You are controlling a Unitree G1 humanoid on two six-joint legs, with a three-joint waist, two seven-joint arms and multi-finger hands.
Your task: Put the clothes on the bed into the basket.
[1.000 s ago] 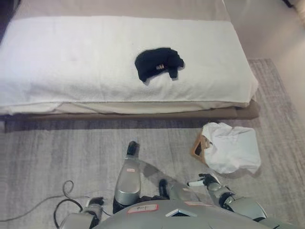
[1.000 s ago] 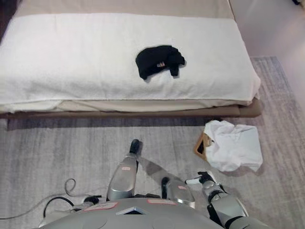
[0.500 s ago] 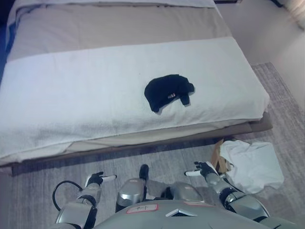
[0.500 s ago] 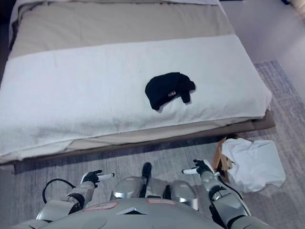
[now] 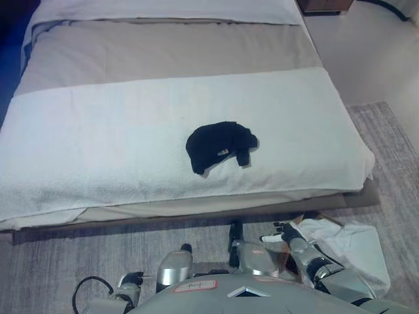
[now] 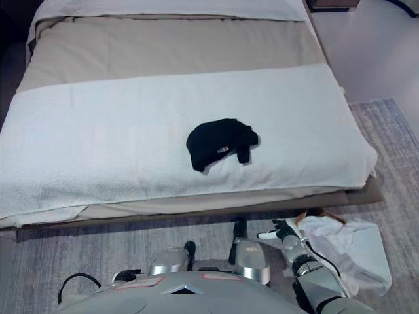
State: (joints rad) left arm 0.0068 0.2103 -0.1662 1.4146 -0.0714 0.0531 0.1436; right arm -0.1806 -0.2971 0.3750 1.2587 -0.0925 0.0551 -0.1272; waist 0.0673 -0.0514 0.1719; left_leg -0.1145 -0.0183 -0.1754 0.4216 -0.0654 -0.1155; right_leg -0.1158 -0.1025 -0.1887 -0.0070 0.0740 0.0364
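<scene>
A crumpled black garment (image 5: 219, 145) lies on the white blanket of the bed (image 5: 98, 150), a little right of its middle and near the front edge. On the rug at the lower right stands the basket (image 6: 309, 215); only a brown strip of its rim shows under a white cloth (image 5: 350, 243) draped over it. My right hand (image 5: 285, 234) hovers low beside the basket's left side, open, with one white-tipped finger pointing left. It holds nothing. My left hand (image 5: 131, 280) barely shows at the bottom left, far from the garment.
A tan sheet (image 5: 170, 49) and a white pillow strip (image 5: 170, 10) cover the far half of the bed. A grey rug (image 5: 65, 255) runs along the bed's front. Pale floor (image 5: 366, 52) lies to the right, with a wooden piece of furniture (image 5: 324, 5) at the top.
The camera has tilted up and more of the bed's far half shows. My left hand is near the bottom edge. The right hand stays by the basket; the garment has not moved.
</scene>
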